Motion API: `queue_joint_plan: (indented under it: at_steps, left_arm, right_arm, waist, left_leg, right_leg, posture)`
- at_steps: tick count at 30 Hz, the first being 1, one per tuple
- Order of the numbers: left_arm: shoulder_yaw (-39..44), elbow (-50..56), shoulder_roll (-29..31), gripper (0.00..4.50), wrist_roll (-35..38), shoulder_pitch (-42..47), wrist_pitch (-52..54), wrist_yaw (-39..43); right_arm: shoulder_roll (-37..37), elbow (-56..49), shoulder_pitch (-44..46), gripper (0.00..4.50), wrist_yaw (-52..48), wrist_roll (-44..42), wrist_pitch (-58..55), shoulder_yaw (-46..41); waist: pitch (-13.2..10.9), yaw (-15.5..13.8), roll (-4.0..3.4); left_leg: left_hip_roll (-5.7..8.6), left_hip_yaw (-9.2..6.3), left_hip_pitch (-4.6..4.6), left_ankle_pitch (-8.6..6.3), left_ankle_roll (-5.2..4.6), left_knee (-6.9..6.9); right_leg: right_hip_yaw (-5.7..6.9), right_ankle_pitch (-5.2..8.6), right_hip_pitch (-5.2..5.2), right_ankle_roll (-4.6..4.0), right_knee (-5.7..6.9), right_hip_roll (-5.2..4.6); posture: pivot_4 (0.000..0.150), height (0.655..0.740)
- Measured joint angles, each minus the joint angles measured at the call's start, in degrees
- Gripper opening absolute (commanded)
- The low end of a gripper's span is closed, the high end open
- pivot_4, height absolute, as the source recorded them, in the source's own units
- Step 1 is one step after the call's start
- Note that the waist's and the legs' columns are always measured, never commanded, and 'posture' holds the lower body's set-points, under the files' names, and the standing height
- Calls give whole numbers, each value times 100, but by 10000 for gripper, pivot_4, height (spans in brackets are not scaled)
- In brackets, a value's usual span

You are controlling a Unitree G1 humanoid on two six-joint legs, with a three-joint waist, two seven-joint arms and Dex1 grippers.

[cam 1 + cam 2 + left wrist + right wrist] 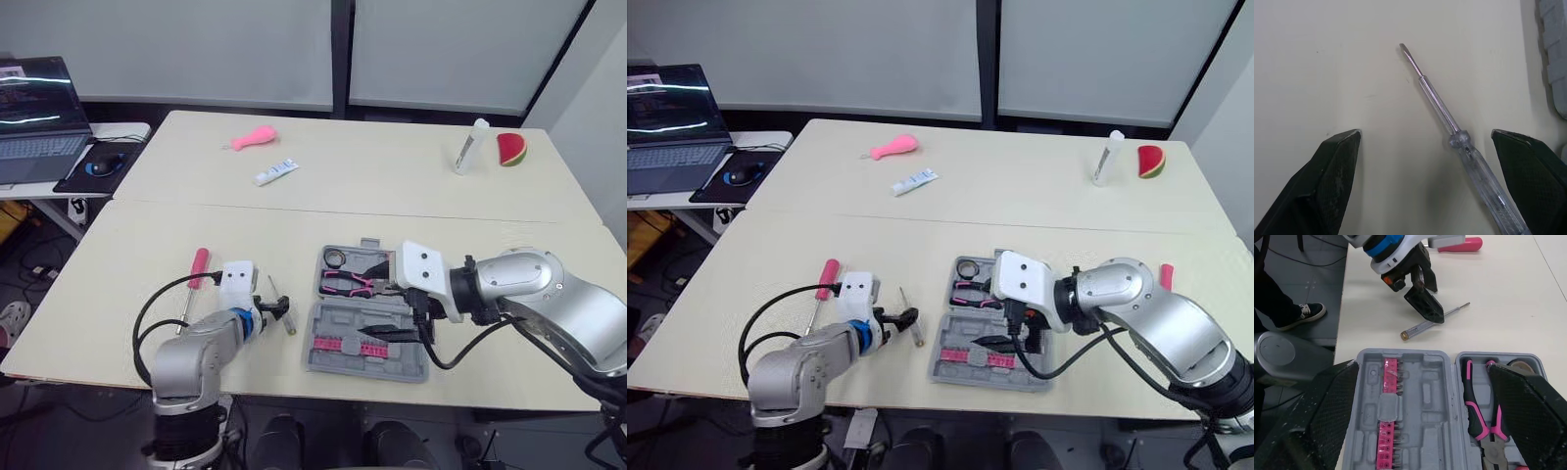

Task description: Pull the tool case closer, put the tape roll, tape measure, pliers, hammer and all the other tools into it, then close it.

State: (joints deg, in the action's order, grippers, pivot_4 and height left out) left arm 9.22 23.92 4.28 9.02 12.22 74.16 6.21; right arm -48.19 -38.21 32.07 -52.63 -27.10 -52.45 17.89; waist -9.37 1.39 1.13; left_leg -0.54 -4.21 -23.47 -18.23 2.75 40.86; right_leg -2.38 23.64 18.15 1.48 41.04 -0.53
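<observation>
Now, my left gripper (1425,133) spread wide, low over table (1327,58); clear-handled tester screwdriver (1462,142) lying between its fingers, ungrasped, handle nearer one finger; red-handled screwdriver (199,266) just left of that gripper; right gripper (1422,364) wide too, hovering over open tool case (1425,396); pink-handled pliers (1472,406) seated in it, pink bit strip (1388,426) alongside.

An office-like robot test room.
Two pale counters (392,176) stand pushed together before plain grey wall panels (196,49). Beside them a smaller counter (127,129) carries an open laptop (34,117) and a mouse (103,164) on a dark pad (78,181). A person's sneaker (1305,312) rests on the grey floor (1312,274).
</observation>
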Motion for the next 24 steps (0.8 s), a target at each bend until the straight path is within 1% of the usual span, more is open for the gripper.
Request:
queue_joint_plan:
  at_steps: [3,5,8,15,16,17,18,21,22,24]
  left_arm:
    - [-99,-182,-415,44328,-222,129,-219,-475]
    - [-239,-298,-493,44328,-342,160,-364,-679]
    - [-426,-462,-621,39062,-470,198,-540,-853]
    - [-607,-786,-584,18270,-579,327,-735,-905]
    - [-628,-794,-564,16418,-569,328,-738,-881]
    - [-647,-804,-547,12796,-556,329,-740,-843]
    - [-650,-811,-532,10700,-552,330,-741,-811]
    - [-636,-854,-431,1339,-542,328,-741,-781]
    - [-613,-848,-396,353,-526,333,-728,-767]
    - [-584,-841,-332,353,-491,333,-721,-698]
  right_arm:
    - [-105,35,-2,45000,-98,-14,-2,-17]
    - [-135,34,-5,45000,-133,-47,-1,-44]
    - [-228,34,-91,45000,-204,-117,-1,-115]
    - [-330,22,-240,45000,-280,-290,-50,-207]
    - [-345,17,-245,45000,-281,-318,-54,-234]
    - [-360,10,-254,45000,-281,-334,-63,-265]
    - [-364,6,-261,45000,-280,-339,-70,-285]
    - [-366,-4,-288,45000,-271,-379,-96,-321]
    - [-375,-20,-295,45000,-269,-389,-106,-328]
    - [-387,-49,-306,45000,-266,-413,-131,-343]
  waist:
    - [1,-35,-1]
    - [1,-54,-1]
    - [2,-100,-2]
    - [7,-162,-10]
    - [7,-162,-10]
    - [7,-162,-10]
    - [7,-162,-10]
    - [7,-159,-10]
    - [8,-159,-11]
    - [9,-155,-14]
  left_leg:
    - [2,8,1,-1,-1,0]
    - [2,10,2,-1,-2,0]
    - [2,13,5,-1,-2,0]
    - [9,17,16,-1,-3,-2]
    - [9,18,16,-1,-2,-2]
    - [9,19,18,-1,-2,-3]
    - [9,19,21,-1,-3,-5]
    - [9,17,56,-4,-6,-18]
    - [8,14,64,-5,-8,-22]
    - [8,13,65,-5,-8,-25]
  right_leg:
    - [1,0,-7,0,-5,-6]
    - [0,0,-10,0,-6,-7]
    - [1,0,-16,0,-11,-8]
    - [5,0,-38,0,-26,-21]
    - [4,0,-39,0,-29,-21]
    - [4,0,-43,0,-32,-22]
    - [4,0,-45,0,-34,-22]
    - [6,0,-81,0,-54,-22]
    - [8,0,-89,0,-62,-22]
    - [7,0,-91,0,-67,-22]
  posture:
    - [1500,7400]
    - [1500,7400]
    - [1500,7400]
    - [1500,7400]
    - [1500,7400]
    - [1500,7400]
    - [1500,7400]
    - [1500,7400]
    - [1500,7400]
    - [1500,7400]
